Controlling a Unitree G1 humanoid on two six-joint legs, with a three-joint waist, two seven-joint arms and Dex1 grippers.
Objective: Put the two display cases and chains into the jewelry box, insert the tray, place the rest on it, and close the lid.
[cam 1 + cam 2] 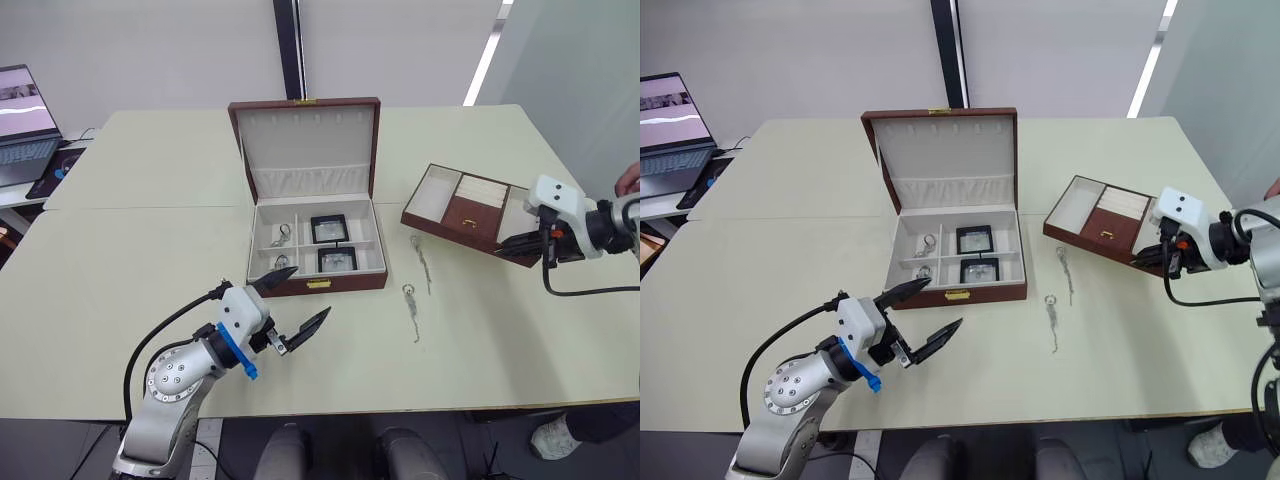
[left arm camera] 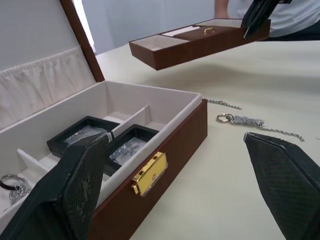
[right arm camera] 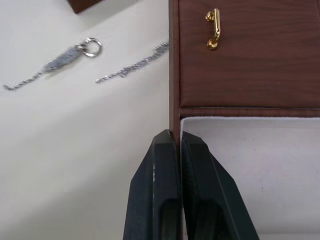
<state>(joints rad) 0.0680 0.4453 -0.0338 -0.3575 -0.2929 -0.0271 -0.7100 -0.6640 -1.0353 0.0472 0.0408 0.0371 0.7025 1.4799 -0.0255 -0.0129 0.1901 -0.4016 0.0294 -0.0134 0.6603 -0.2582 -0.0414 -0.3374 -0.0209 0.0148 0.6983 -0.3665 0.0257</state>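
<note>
Presently my right gripper (image 3: 179, 145) is pinched on one thin wall of the tray (image 1: 470, 212), which hangs tilted off the table (image 1: 150, 240) to the right of the jewelry box (image 1: 315, 235). That edge hold is my main concern — a wood-grain tray with a small brass pull, carried by one rim, could pivot or slip as I swing it over.

My left gripper (image 1: 292, 302) hovers spread wide and empty in front of the box.

Both black-framed display cases (image 1: 329, 229) sit in the cream-lined compartments, with ringed pieces beside them. Two fine silvery chains (image 1: 418, 275) lie loose on the table between box and tray — seating the tray now would shut them out.
</note>
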